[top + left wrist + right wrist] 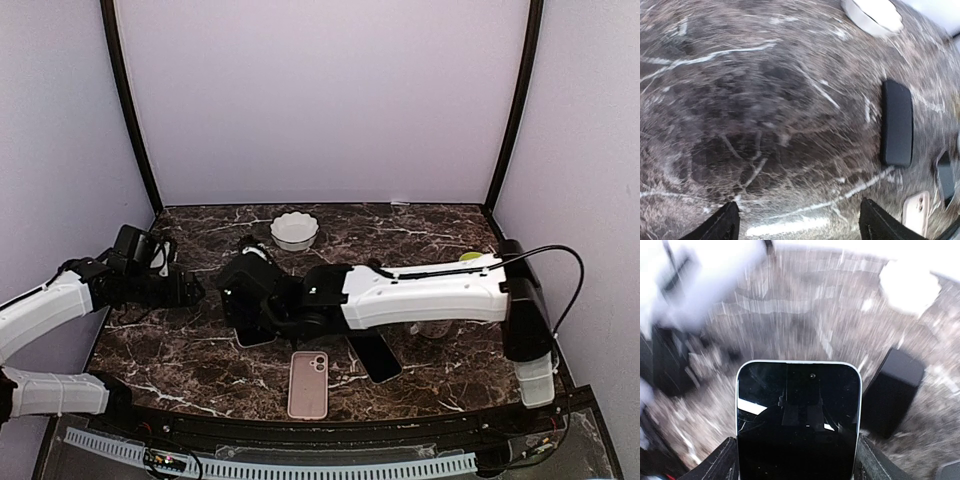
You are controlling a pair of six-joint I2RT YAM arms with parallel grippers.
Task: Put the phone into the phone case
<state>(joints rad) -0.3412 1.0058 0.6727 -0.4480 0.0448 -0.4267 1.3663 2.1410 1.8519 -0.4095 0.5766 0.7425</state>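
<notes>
My right gripper (250, 305) reaches across to the table's left middle and is shut on the phone (798, 415). The phone has a black screen and a silver rim, and its sides sit between my two fingers (722, 462). In the top view only its lower edge (256, 337) shows under the gripper. The pink phone case (308, 384) lies flat near the front edge, just right of and nearer than the held phone. It also shows in the left wrist view (916, 212). My left gripper (193, 288) is open and empty over bare marble (800, 220), left of the right gripper.
A white scalloped bowl (294, 230) stands at the back middle. A black flat slab (374, 357) lies right of the pink case. A black block (892, 390) sits right of the held phone and also shows in the left wrist view (897, 122). A green object (470, 257) is behind the right arm.
</notes>
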